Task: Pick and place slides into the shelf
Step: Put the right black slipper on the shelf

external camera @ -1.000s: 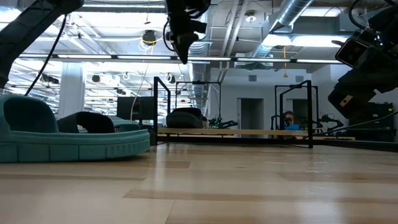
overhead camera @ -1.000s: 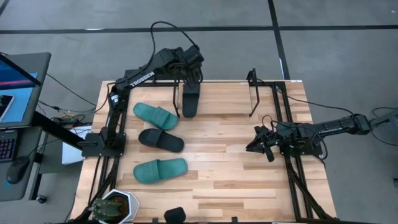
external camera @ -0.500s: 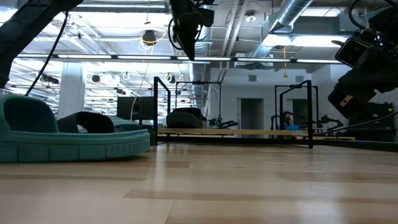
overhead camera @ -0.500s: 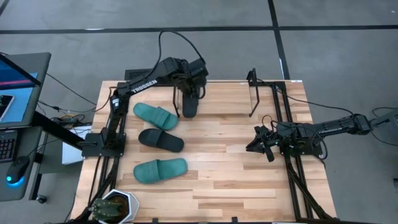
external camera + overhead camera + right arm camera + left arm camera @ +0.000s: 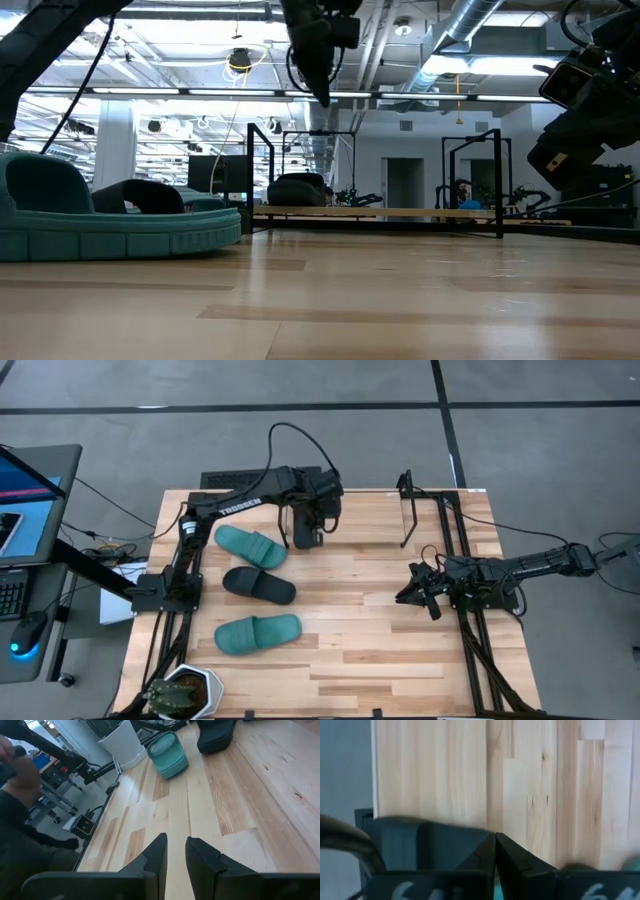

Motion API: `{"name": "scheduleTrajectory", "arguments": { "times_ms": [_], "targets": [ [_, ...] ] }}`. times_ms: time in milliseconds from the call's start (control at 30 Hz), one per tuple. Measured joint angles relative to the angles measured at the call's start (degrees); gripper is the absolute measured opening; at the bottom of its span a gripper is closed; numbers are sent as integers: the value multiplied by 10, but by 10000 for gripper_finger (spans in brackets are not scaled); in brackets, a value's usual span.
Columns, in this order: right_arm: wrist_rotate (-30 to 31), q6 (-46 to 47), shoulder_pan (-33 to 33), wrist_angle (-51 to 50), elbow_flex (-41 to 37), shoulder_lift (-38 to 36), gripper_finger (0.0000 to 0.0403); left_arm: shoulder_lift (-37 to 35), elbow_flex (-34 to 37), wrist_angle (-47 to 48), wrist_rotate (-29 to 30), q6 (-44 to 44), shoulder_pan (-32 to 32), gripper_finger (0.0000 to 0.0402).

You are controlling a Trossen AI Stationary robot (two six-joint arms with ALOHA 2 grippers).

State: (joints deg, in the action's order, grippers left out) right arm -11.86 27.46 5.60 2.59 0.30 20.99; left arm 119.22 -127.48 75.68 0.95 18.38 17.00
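The wooden table (image 5: 380, 650) is occupied by the shelf (image 5: 405, 510) at its far edge, with one black slide (image 5: 307, 530) set in it. The left gripper (image 5: 318, 525), fingers pressed together and empty, is held above that slide. Two teal slides (image 5: 250, 546) (image 5: 257, 633) and a black one (image 5: 259, 584) are left lying on the table.

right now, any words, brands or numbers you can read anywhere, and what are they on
"TROSSEN": white lettering along the left arm, high view.
Pale marks on the left gripper fingers, left wrist view: too blurred to read.
Monitor screen at the table's left: too small to read.
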Motion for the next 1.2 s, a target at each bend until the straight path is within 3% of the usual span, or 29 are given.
{"name": "scheduleTrajectory", "arguments": {
  "times_ms": [100, 267, 500, 1200],
  "targets": [
    [0, 0, 0, 0, 0, 0, 59, 0, 37, -45, -2, 12, -2, 0],
    [0, 0, 0, 0, 0, 0, 59, 0, 75, -112, -7, 104, -2, 0],
    [0, 0, 0, 0, 0, 0, 59, 0, 97, -183, -7, 168, 3, 0],
    [1, 0, 0, 0, 0, 0, 59, 75, 96, -260, 3, 211, 45, 0]
  ]
}}
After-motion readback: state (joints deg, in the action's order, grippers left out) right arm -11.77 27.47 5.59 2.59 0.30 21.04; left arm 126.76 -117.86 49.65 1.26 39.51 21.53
